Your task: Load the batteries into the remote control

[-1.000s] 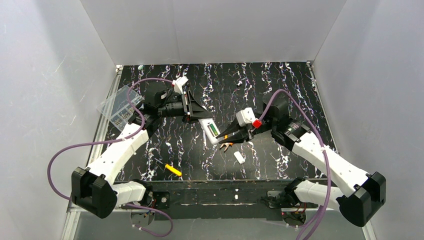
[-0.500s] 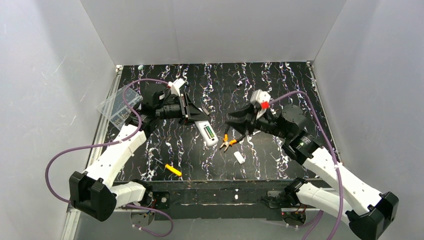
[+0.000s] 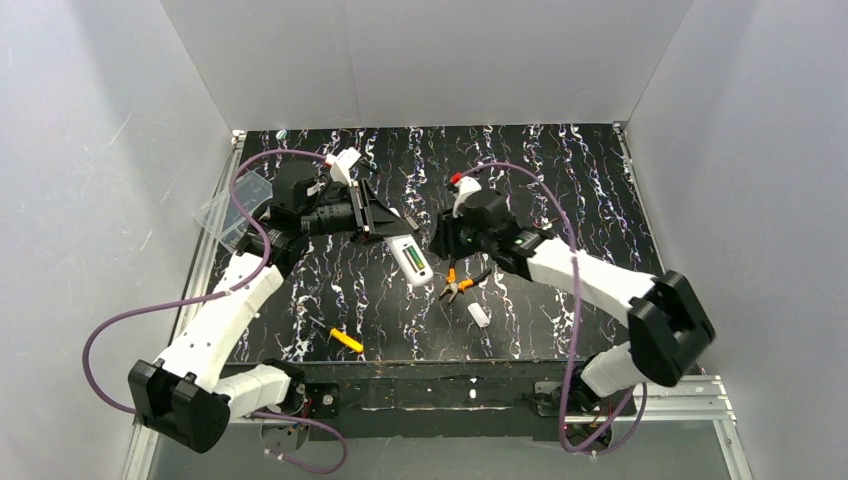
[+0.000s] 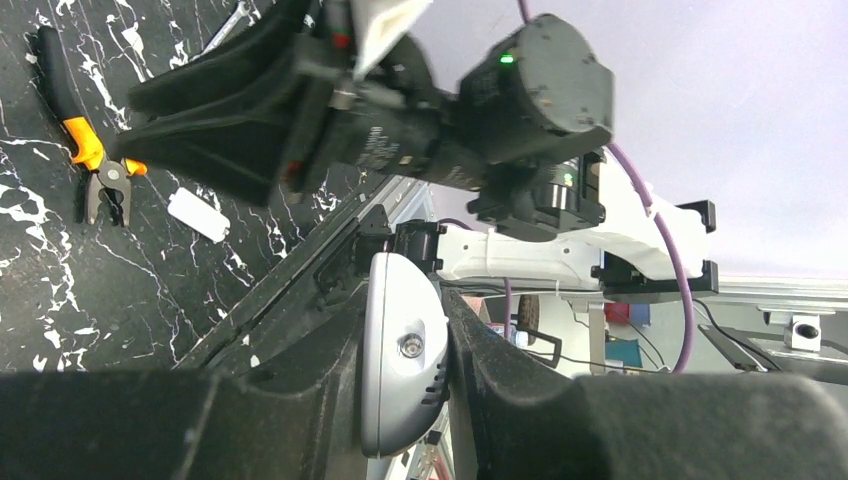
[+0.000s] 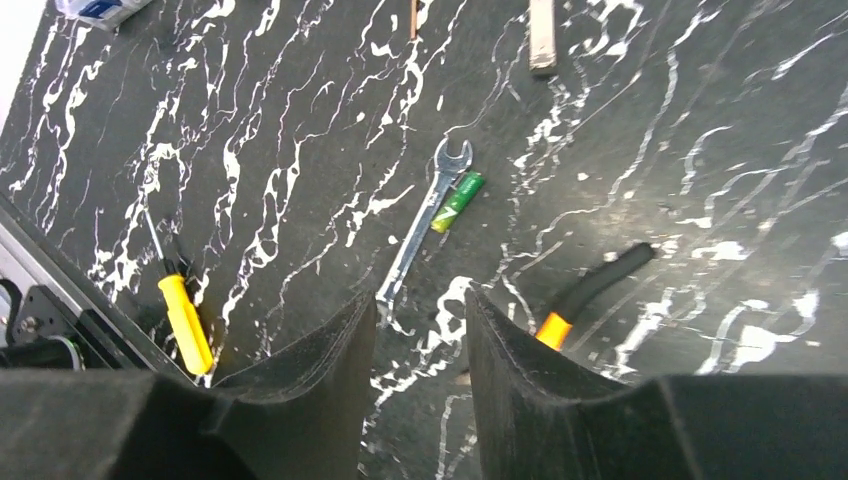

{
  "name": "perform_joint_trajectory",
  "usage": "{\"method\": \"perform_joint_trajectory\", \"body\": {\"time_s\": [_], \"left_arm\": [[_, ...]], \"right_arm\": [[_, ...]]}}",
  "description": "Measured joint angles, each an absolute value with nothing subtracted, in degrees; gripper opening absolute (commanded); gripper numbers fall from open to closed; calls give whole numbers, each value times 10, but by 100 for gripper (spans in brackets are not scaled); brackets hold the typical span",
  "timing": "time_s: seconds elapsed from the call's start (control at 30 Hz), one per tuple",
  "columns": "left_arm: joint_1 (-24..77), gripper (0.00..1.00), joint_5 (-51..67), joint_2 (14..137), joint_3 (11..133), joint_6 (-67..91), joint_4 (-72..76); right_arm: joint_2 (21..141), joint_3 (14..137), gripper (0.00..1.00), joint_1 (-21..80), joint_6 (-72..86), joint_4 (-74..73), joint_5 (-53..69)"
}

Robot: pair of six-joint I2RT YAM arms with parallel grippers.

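The battery (image 5: 457, 201) lies just ahead of the right claw (image 5: 420, 297), slanted alongside the wrench (image 5: 420, 235). That claw's only narrowly spread, empty. The left claw (image 4: 405, 300) grips the remote (image 4: 400, 370).

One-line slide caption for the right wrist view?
Right claw open over the table: green battery beside a wrench, screwdriver and pliers nearby.

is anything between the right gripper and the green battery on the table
Nothing covers the battery, but a wrench lies right alongside it, seemingly touching, with its handle running back toward the open right gripper. Closing on the battery may catch the wrench too.
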State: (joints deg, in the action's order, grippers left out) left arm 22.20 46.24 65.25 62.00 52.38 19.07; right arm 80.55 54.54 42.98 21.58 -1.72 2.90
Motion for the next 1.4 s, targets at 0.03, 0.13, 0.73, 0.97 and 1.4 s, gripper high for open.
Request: {"method": "perform_joint_trajectory", "body": {"time_s": [0.03,0.13,0.73,0.97,1.4], "left_arm": [[222,0,462,650,620,524,189],[222,0,459,642,620,522,185],[222,0,459,635,618,514,172],[222,0,459,633,615,514,173],[222,0,459,633,614,518,178]], "right_arm": [[829,561,46,440,231,-27,22],[888,608,46,469,270,-50,-4],[1075,782,48,530,488,-258,-139],[1107,794,47,530,500,-259,-146],[1143,827,41,510,502,-253,-153]]}}
